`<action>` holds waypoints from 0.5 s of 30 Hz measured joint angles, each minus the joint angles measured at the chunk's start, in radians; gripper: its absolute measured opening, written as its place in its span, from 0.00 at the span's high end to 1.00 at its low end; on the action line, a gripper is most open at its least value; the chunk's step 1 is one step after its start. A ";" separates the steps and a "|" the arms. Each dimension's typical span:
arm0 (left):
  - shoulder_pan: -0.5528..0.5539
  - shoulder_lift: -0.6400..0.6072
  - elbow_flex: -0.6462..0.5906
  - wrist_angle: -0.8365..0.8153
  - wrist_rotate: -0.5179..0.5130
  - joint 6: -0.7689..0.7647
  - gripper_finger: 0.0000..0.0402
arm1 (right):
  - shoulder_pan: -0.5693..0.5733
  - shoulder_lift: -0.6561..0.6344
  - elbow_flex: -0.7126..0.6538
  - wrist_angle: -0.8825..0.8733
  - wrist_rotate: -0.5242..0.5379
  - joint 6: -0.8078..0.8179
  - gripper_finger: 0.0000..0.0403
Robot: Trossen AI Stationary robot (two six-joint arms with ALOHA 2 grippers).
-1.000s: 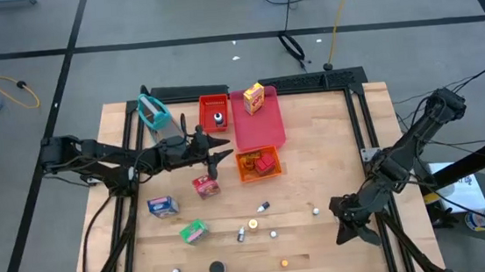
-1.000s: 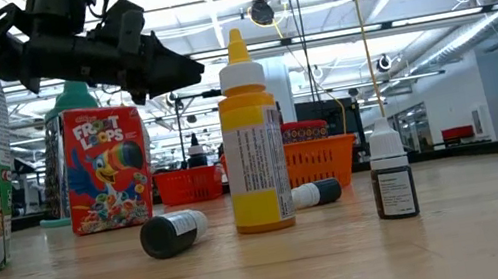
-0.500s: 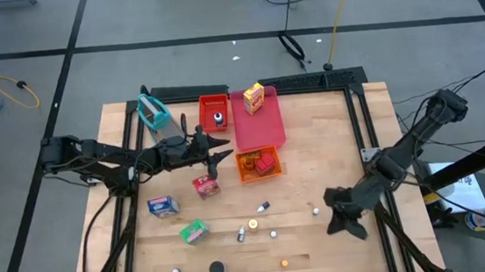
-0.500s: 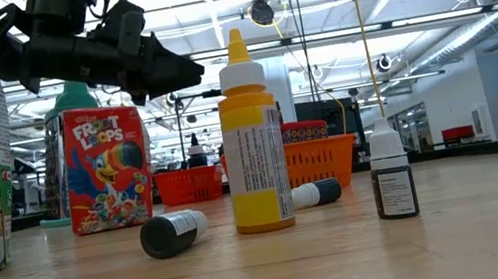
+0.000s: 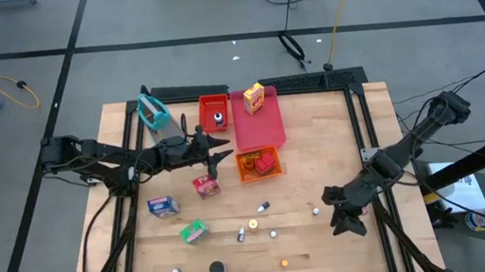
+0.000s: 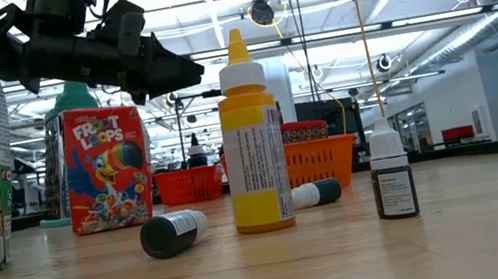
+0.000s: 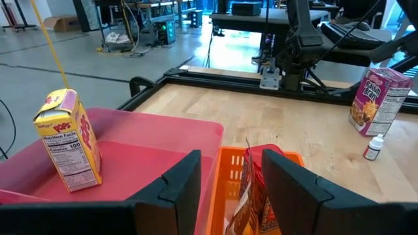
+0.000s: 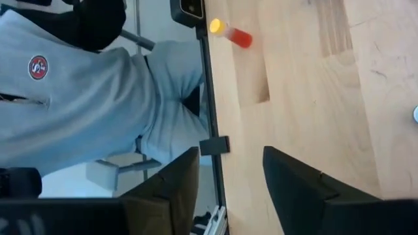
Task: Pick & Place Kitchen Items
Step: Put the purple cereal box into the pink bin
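**Two grippers apart, items scattered over the desk**

Two arms show from above: I see my left gripper [image 5: 219, 148] hovering beside the orange tray [image 5: 257, 165], fingers spread and empty, and my right gripper [image 5: 341, 210] near the desk's [image 5: 331, 137] right edge, fingers likewise parted.

My left wrist view reveals the yellow Pops carton [image 7: 66, 140] standing upright in the glossy pink tray [image 7: 144, 140], plus red packets [image 7: 258, 192] inside the orange one.

The low view shows a yellow squeeze bottle [image 6: 251, 137] upright, dark vials: two lying [image 6: 173, 233], others standing [image 6: 393, 179].

My right wrist view catches a small red bottle with a yellow cap standing on the wood grain, and a person in grey [image 8: 91, 98] beyond.
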 joint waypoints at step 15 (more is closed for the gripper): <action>0.000 0.000 0.000 0.001 -0.001 -0.004 0.59 | -0.148 -0.025 0.000 -0.177 -0.285 -0.064 0.71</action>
